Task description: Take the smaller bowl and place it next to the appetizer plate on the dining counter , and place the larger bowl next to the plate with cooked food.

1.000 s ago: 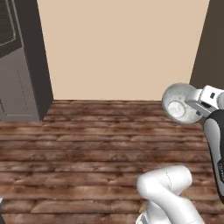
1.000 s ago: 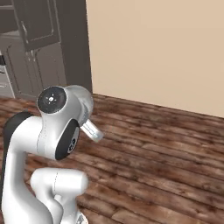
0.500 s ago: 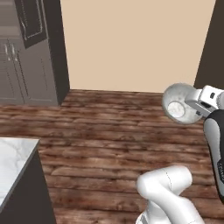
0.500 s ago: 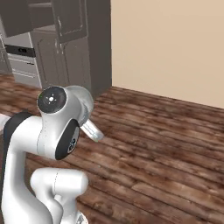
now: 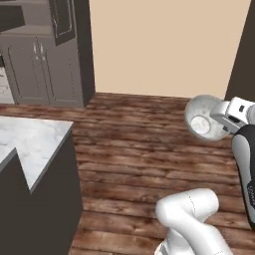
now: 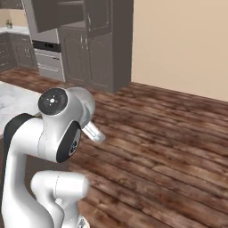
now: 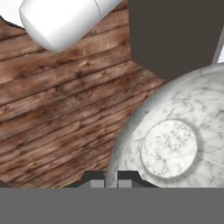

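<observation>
- The desk (image 5: 30,142), marble-topped with a dark front, sits at the left, near grey cabinets (image 5: 42,69).
- Bare wooden floor (image 5: 144,149) lies between.
- At the right, the gripper (image 7: 111,183) is clenched on the smaller bowl (image 5: 205,118) by its rim, held high.

the smaller bowl (image 5: 205,117) hangs tipped on its side at the right, above the wood floor (image 5: 144,144), its rim pinched in the gripper (image 7: 111,183); the dining counter (image 5: 31,142) stands at the left, cabinets (image 5: 45,55) behind it against the far wall
</observation>
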{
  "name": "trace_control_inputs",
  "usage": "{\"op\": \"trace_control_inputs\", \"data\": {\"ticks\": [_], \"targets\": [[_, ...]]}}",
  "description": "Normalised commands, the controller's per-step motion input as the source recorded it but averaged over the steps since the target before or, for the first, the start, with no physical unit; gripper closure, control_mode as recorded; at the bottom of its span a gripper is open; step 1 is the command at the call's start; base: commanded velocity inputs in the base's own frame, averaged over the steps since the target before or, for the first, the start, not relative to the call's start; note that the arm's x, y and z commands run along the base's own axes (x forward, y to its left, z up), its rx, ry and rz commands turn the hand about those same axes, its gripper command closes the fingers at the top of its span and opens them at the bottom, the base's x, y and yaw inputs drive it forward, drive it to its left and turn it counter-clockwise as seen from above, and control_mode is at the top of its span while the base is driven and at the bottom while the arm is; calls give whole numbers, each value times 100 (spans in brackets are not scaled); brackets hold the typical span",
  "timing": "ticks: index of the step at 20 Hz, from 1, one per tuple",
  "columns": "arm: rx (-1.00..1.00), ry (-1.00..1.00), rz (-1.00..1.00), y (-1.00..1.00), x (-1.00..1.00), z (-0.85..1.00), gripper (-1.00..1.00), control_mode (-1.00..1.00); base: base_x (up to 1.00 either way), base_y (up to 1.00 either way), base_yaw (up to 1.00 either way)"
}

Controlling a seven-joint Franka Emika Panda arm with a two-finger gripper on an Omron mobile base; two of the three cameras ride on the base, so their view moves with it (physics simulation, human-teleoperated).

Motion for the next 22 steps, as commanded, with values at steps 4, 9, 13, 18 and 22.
{"op": "trace_control_inputs", "data": {"ticks": [4, 9, 13, 18, 22], "targets": [[0, 0, 0, 0, 0, 0, 100, 100, -100, 35, 2], [0, 0, 0, 0, 0, 0, 100, 100, -100, 24, -6], [0, 0, 0, 0, 0, 0, 100, 100, -90, 39, -12], [0, 0, 0, 0, 0, 0, 100, 100, -29, 69, -12], [0, 0, 0, 0, 0, 0, 100, 100, 0, 96, -10]]}}
